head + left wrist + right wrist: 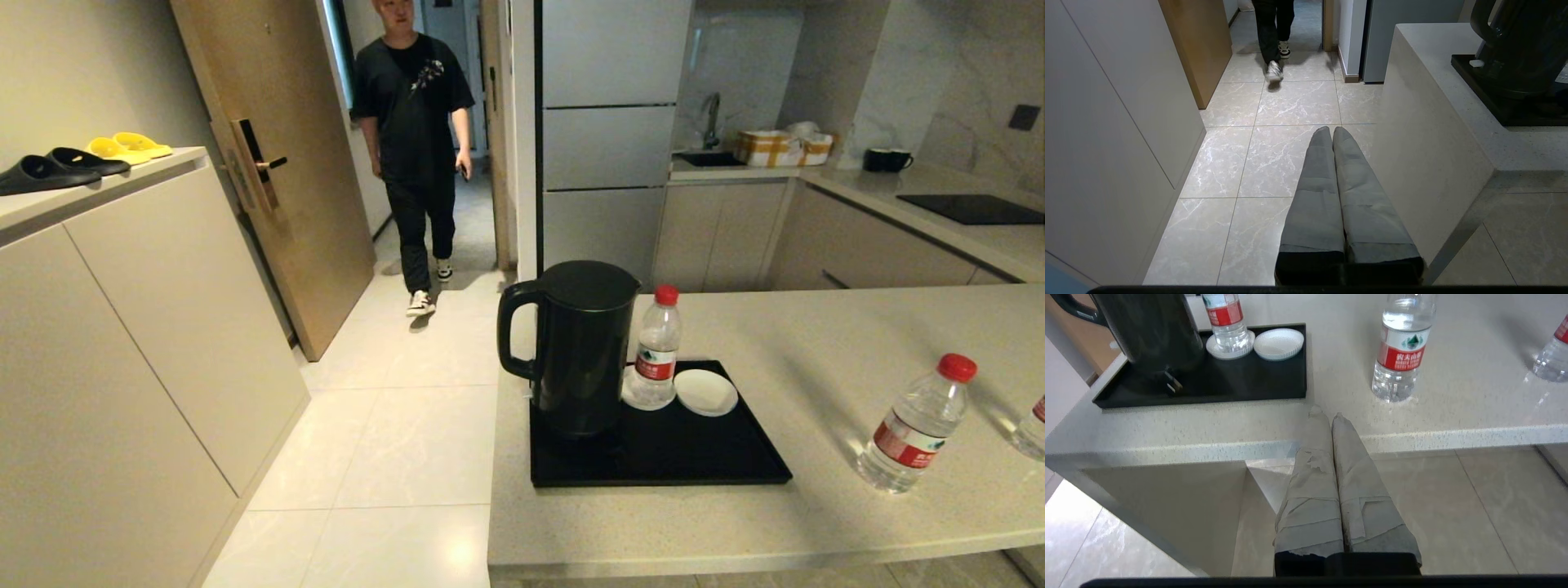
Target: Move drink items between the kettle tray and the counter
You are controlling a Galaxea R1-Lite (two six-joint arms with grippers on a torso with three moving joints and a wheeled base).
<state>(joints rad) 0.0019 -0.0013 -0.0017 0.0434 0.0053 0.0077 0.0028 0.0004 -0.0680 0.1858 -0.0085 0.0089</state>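
A black kettle [581,347] stands on the black kettle tray [702,457] at the left end of the beige counter [784,523]. One red-capped water bottle [655,349] stands on a white saucer on the tray beside the kettle. A second bottle [918,425] stands on the counter to the right. A third bottle [1031,428] is cut off at the right edge. My right gripper [1327,415] is shut and empty, low in front of the counter's front edge. My left gripper [1331,130] is shut and empty, over the floor left of the counter.
An empty white saucer [706,392] lies on the tray next to the bottle. A person in black [415,147] walks in the hallway beyond the counter. A beige cabinet with slippers [82,159] stands at the left. A black cooktop [971,208] and mugs [886,159] are on the far worktop.
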